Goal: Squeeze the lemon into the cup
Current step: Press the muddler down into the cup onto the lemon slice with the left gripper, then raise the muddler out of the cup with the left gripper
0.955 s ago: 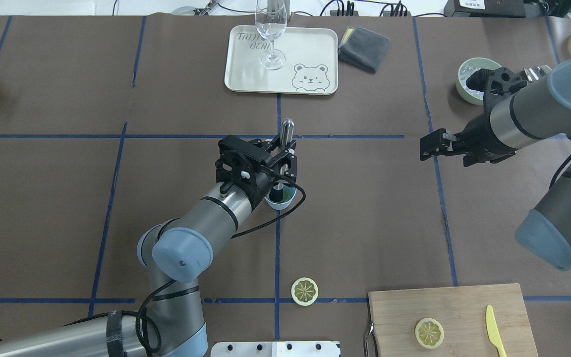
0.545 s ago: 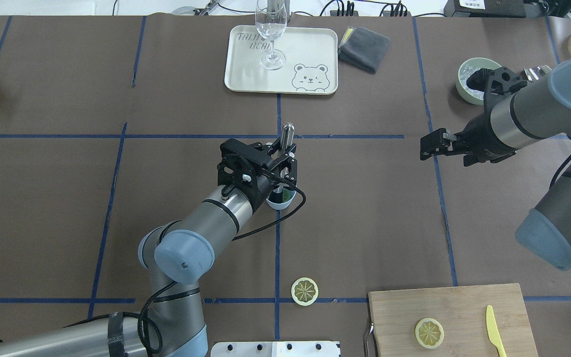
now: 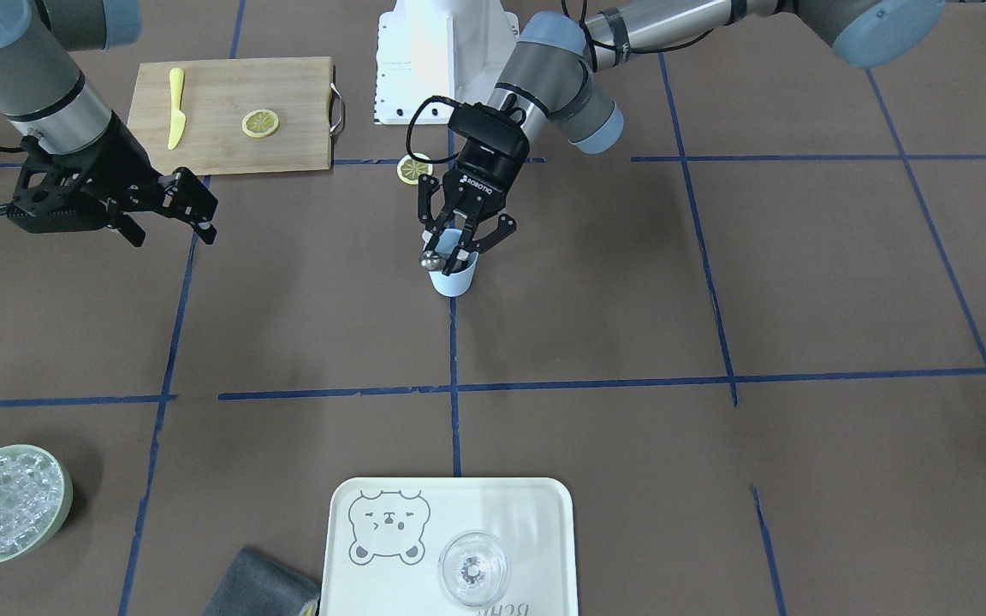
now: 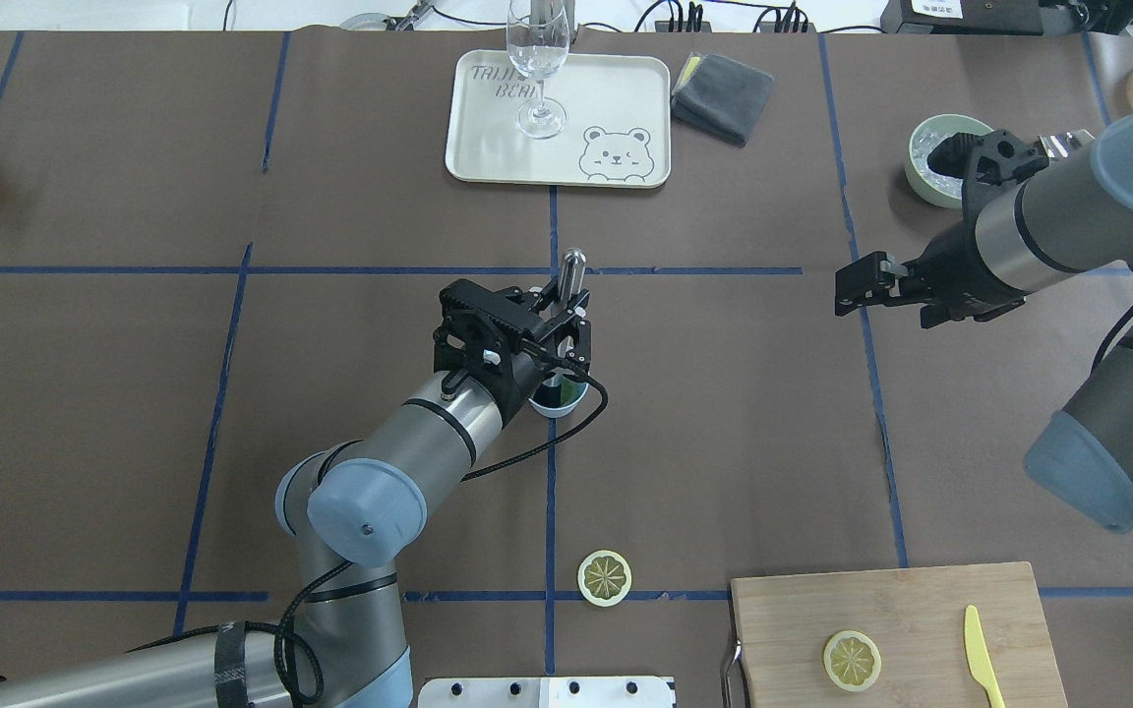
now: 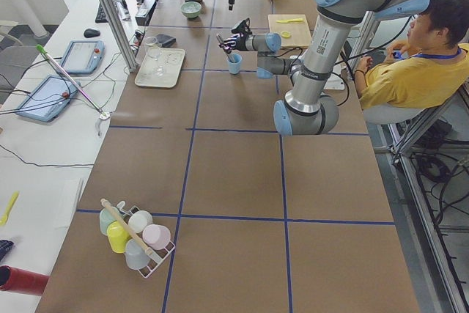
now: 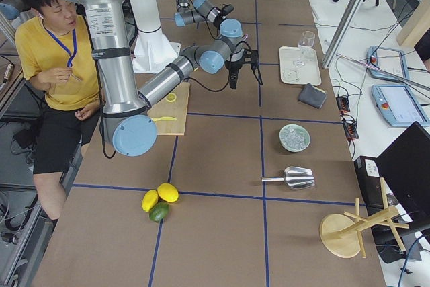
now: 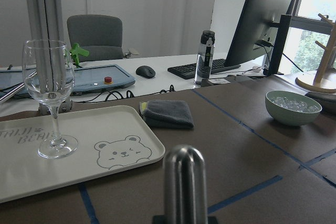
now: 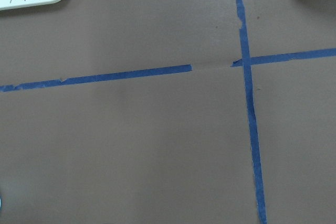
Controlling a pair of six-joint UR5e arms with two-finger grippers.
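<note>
Obs.: the cup (image 3: 453, 281) stands upright near the middle of the bench (image 4: 724, 413), on the blue tape line that runs from near to far, a little to the robot's side of the tape crossing. Its inside looks dark green from overhead; what lies in it cannot be made out.

Left gripper (image 3: 455, 246) hangs directly over the cup mouth. Its jaws are pinching a steel rod (image 7: 184, 182) part-way along its length. The rod's lower end sits inside the cup, and its rounded top leans away from the robot, toward the far side of the bench. Judgement: the rod is held low and tilted so that its foot can bear on the cup's contents, which makes this a pressing step. With nothing steadying the light cup, a sideways push could tip it.

Right gripper (image 4: 844, 290) hovers well to the right of the cup, above bare bench, and carries nothing visible. Its jaws are spread wide open. It is probably parked there to stay clear of the left arm.

One lemon slice (image 4: 605, 577) lies flat on the bench on the near side, well apart from the cup. A second slice (image 4: 852, 659) lies on the cutting board (image 4: 921, 600) beside a yellow knife (image 4: 983, 654). Neither slice is held, so the lemon itself does not look handled at this moment.
</note>
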